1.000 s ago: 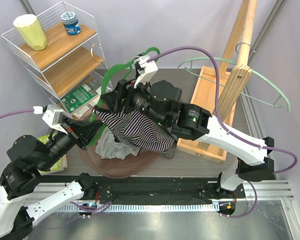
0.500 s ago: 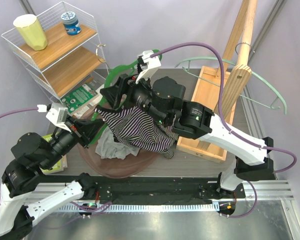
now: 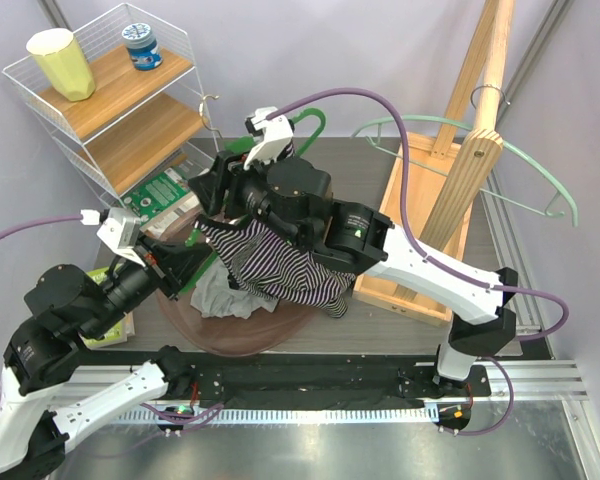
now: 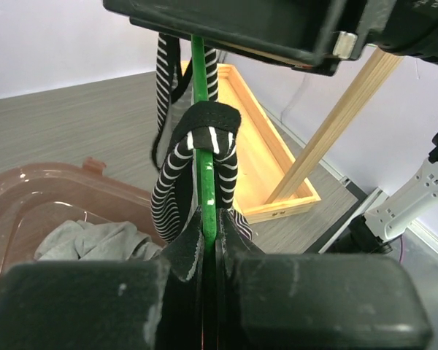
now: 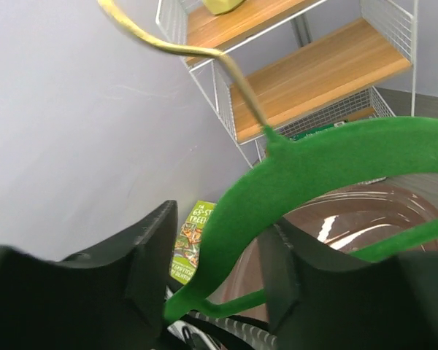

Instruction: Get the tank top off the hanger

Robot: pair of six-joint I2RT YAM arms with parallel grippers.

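Note:
The black-and-white striped tank top [image 3: 280, 265] hangs on the green hanger [image 3: 311, 124] above the brown bin [image 3: 250, 335]. In the left wrist view its strap [image 4: 197, 164] loops over the hanger bar [image 4: 202, 109]. My left gripper [image 3: 195, 262] is shut on the lower end of that bar [image 4: 210, 240]. My right gripper [image 3: 212, 185] is open at the top of the hanger. In the right wrist view the hanger's green shoulder [image 5: 314, 168] passes between its spread jaws [image 5: 215, 270], just below the gold hook [image 5: 204, 55].
A grey cloth [image 3: 215, 295] lies in the bin. A wire shelf [image 3: 110, 90] with a yellow cup and a jar stands at the far left. A wooden tray [image 3: 420, 200], a wooden stand and a mint hanger [image 3: 540, 165] are on the right. Booklets lie by the shelf.
My right arm has swung left toward the shelf, its gripper sliding along the hanger top. The hanger hook has shifted right. My left gripper has held its grip nearly still.

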